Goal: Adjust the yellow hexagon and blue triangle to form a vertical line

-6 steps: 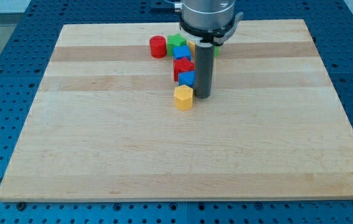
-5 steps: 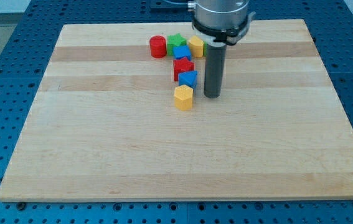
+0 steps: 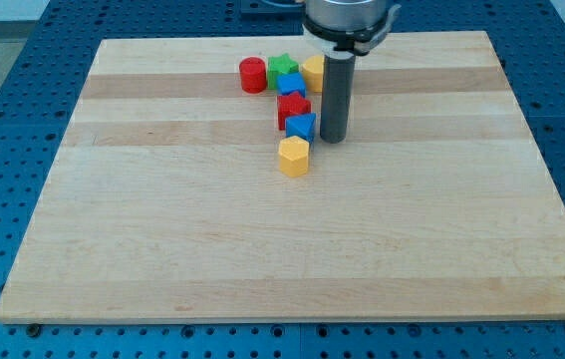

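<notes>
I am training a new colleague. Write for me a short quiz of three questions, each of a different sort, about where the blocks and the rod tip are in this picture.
1. True or false: my tip stands on the view's left of the blue triangle.
2. Which block lies nearest the view's bottom? A) red cylinder B) yellow hexagon C) green block
3. Fill in: just above the blue triangle in the view lies a ___ block.

Key: 1 false, it stands on the right. 2 B. 3 red.
</notes>
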`<action>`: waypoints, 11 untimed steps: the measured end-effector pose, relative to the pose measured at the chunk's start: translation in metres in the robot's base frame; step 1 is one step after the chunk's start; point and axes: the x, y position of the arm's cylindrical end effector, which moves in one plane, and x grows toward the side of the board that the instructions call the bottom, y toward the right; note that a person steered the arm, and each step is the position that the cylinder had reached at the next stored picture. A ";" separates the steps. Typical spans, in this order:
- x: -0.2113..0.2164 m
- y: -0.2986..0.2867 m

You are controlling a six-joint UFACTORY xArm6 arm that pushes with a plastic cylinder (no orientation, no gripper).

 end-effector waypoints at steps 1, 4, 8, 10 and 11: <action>0.000 -0.015; 0.000 -0.013; 0.075 -0.033; 0.075 -0.068; 0.075 -0.080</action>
